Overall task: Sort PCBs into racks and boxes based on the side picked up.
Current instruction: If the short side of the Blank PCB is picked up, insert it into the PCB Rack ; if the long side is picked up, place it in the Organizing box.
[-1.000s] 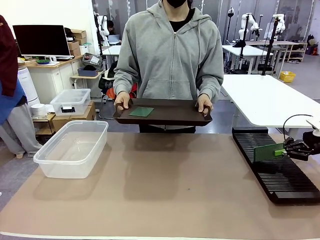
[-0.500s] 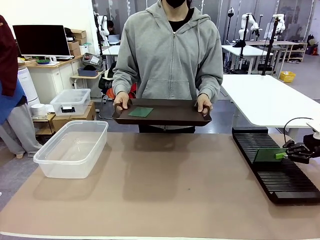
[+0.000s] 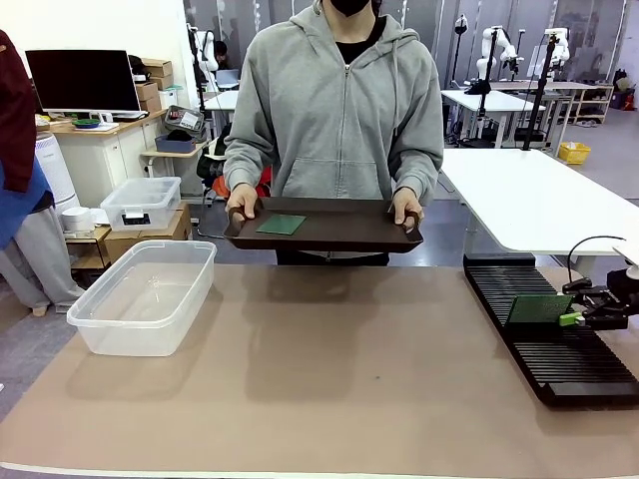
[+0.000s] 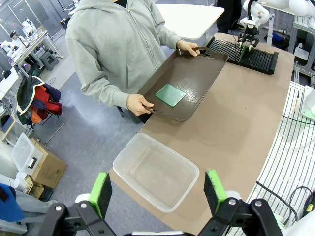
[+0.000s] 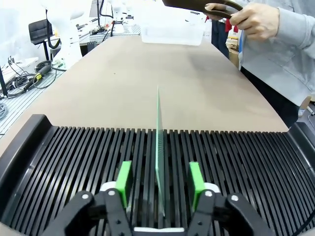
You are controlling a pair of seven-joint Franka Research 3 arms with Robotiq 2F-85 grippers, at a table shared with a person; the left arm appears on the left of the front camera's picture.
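Upright, thin green PCB (image 5: 159, 147) in ribbed black rack (image 5: 74, 162).

PCB (image 5: 159, 172) bottom edge — hidden in rack (image 5: 74, 157) slot

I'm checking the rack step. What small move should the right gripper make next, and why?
Probably draw the right gripper straight back from the PCB, keeping the jaws wide. The board stands on edge in a slot of the rack, and the green pads sit apart on either side of it, so a sideways move could tip it. Another PCB lies on the tray.
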